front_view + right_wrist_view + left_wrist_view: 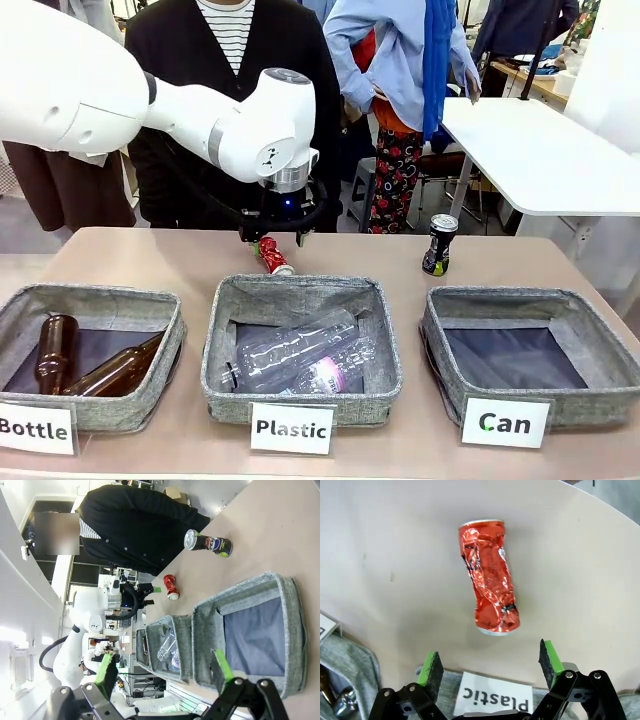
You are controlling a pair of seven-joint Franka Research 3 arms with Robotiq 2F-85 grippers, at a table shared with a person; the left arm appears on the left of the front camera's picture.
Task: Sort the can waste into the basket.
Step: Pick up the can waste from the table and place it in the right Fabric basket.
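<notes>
Red crushed can [490, 577] lies just ahead of the wide-open, empty left claw [491, 661], slanted, so I'd square the pads [431, 667] across its dented middle before closing.

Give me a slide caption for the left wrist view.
Open left gripper hovering over a crushed red can lying on the table.
</notes>
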